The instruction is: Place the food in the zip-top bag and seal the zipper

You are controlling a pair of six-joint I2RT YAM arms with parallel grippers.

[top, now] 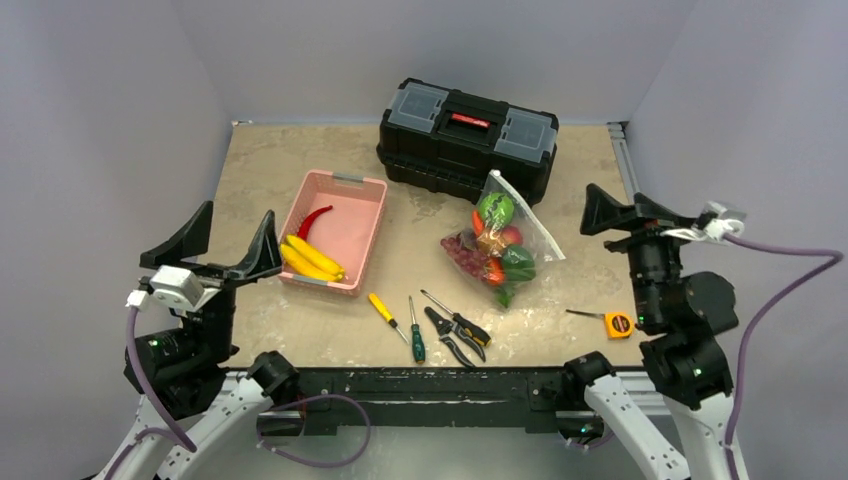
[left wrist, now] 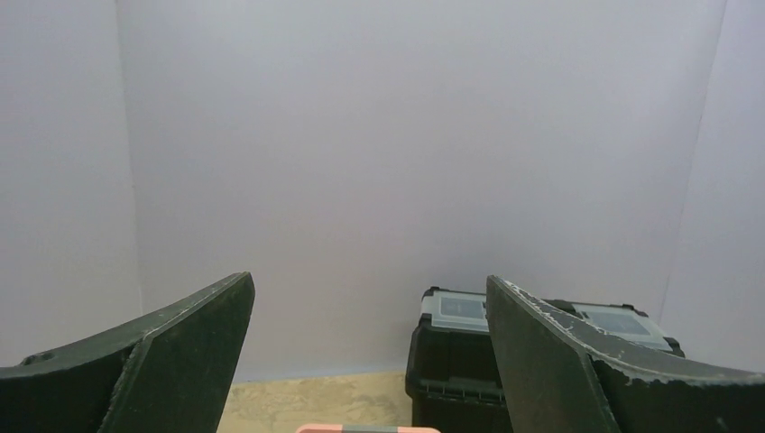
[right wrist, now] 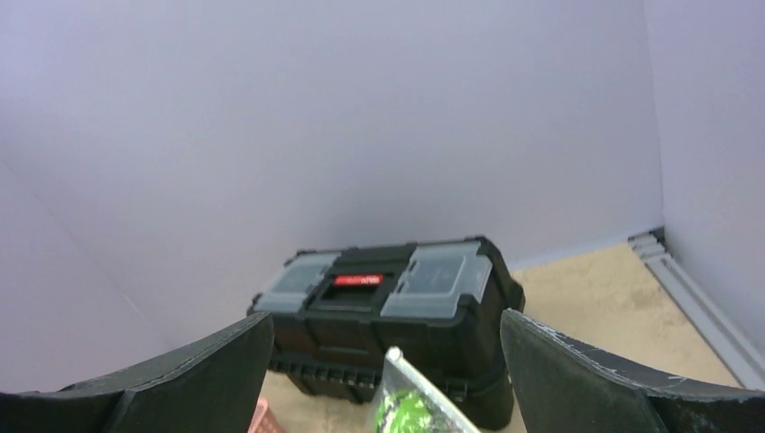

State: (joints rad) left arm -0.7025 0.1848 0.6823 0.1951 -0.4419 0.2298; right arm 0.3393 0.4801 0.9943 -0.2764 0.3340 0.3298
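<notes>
The beige worktop (top: 585,290) carries a black toolbox (top: 466,137) at upper centre. Left of centre, a pink basket (top: 345,181) holds yellow bananas (top: 310,260) and a red chili (top: 313,220). The zip-top bag (top: 537,238) lies right of centre with mixed food (top: 497,248) inside. The left claw (top: 239,209) at lower left and the right claw (top: 612,205) at right both stand wide apart, empty.

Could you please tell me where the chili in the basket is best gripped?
Grip the chili across its thin mid-body, coming straight down from above. It lies flat on the basket floor, its lower end by the bananas, and the walls likely block a side approach.
</notes>
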